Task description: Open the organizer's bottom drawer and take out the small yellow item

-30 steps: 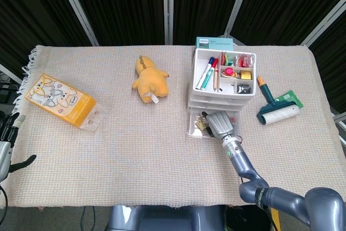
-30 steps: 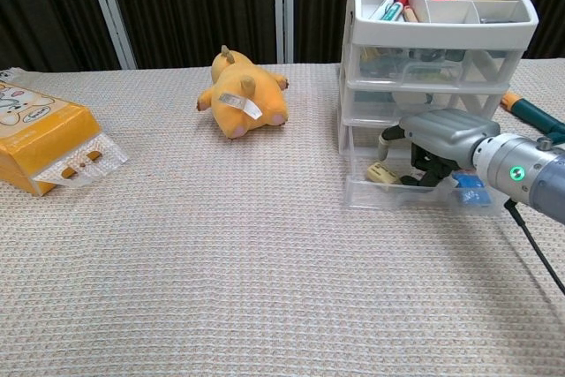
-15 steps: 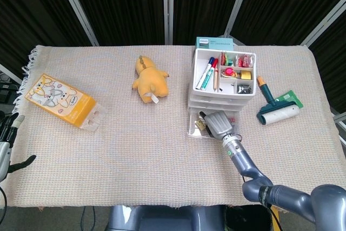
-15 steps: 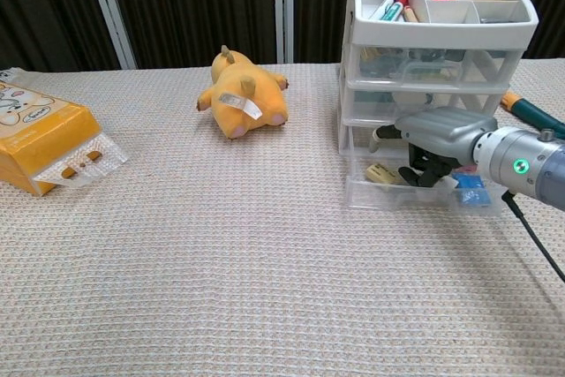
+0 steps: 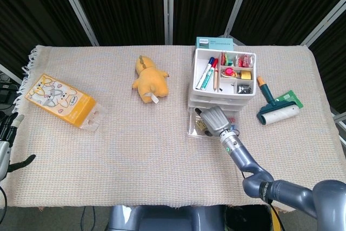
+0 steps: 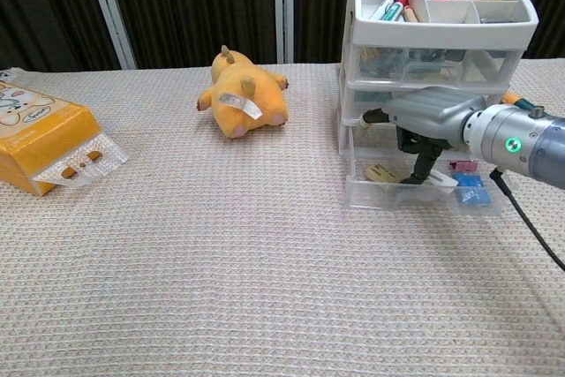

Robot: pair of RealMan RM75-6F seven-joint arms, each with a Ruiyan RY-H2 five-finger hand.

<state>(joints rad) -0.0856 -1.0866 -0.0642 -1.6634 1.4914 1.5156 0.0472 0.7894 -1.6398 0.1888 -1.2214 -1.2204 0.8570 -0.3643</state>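
The white organizer (image 5: pixel 224 77) (image 6: pixel 437 41) stands at the back right, with its clear bottom drawer (image 5: pixel 195 129) (image 6: pixel 402 198) pulled out toward me. A small pale yellow item (image 6: pixel 381 172) lies at the drawer's left end. My right hand (image 5: pixel 212 118) (image 6: pixel 424 121) hovers over the open drawer, close against the organizer's front. Its dark fingers (image 6: pixel 417 161) hang down into the drawer just right of the yellow item, apart from it, holding nothing I can see. My left hand (image 5: pixel 8 142) stays at the table's far left edge with fingers spread, holding nothing.
A yellow plush toy (image 5: pixel 148 82) (image 6: pixel 240 94) lies left of the organizer. An orange box (image 5: pixel 62 101) (image 6: pixel 44 143) sits at far left. A green lint roller (image 5: pixel 277 106) (image 6: pixel 530 112) lies right of the organizer. A blue item (image 6: pixel 470 190) sits in the drawer's right end.
My right hand has lifted and drawn back toward the organizer, its fingers now reaching down from higher up. The yellow item has stayed in the drawer. My left hand has barely moved.
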